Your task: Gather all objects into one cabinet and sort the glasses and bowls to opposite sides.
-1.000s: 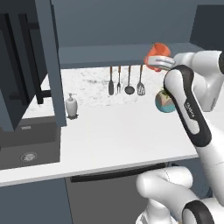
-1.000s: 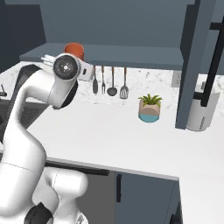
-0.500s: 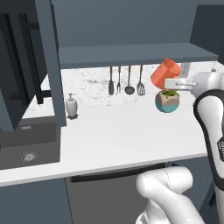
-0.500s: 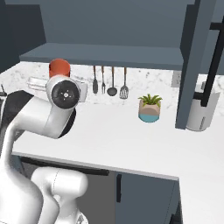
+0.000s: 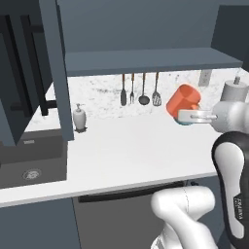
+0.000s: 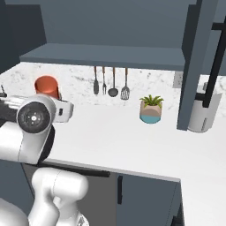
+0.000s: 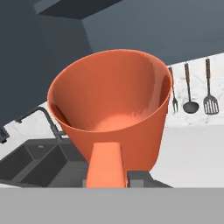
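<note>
Overhead, shelf [image 5: 151, 61] spans white counter [image 5: 126, 155], marbled backsplash [image 5: 99, 95].

— What's the arm [image 5: 233, 160] made of, from where you stand?

— Glossy white shells, rounded and fat, with dark grey bands at the joints. One dark band on the forearm carries small pale lettering, too fine to read.

— And the base end?

— A bulbous white link [image 5: 184, 209] low down, smooth, no cables or screws showing.

— The wrist?

— From the other side, a round white housing with a dark circular cap [image 6: 33, 117] ringed in grey. The gripper [image 5: 194, 115] body is a pale, flat white block.
</note>
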{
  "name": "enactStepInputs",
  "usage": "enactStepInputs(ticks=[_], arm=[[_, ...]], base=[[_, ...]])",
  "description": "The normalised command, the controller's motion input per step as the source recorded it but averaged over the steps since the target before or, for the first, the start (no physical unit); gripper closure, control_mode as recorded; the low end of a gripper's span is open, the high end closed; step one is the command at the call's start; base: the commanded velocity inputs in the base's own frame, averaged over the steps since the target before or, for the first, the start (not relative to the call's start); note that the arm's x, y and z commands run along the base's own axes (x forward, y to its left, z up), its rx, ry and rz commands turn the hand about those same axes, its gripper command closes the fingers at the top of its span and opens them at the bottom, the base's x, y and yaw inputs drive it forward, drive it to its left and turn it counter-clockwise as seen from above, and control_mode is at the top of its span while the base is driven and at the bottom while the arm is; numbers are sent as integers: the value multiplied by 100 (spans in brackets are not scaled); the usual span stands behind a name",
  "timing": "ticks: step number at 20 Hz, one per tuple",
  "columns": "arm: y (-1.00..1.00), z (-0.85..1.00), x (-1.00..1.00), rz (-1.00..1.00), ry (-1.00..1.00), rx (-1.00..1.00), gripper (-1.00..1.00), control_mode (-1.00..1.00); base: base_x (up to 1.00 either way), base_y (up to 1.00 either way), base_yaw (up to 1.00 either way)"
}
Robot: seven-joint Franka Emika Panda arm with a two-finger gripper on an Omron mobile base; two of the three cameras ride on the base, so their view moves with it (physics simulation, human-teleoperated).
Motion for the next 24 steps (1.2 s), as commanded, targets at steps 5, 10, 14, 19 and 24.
enactStepInputs(ticks=[5, 10, 14, 19, 24], arm=[[6, -50, -63, -13, 1, 0, 100, -100], [1, -28, -46, -11, 1, 0, 100, -100], [3, -18, -43, -4, 0, 0, 100, -100], [14, -31, -48, -6, 0, 0, 100, -100], [0, 0, 0, 0, 0, 0, 100, 100]], base=[[0, 0, 0], [0, 0, 0], [0, 0, 0], [0, 0, 0], [-69, 31, -6]])
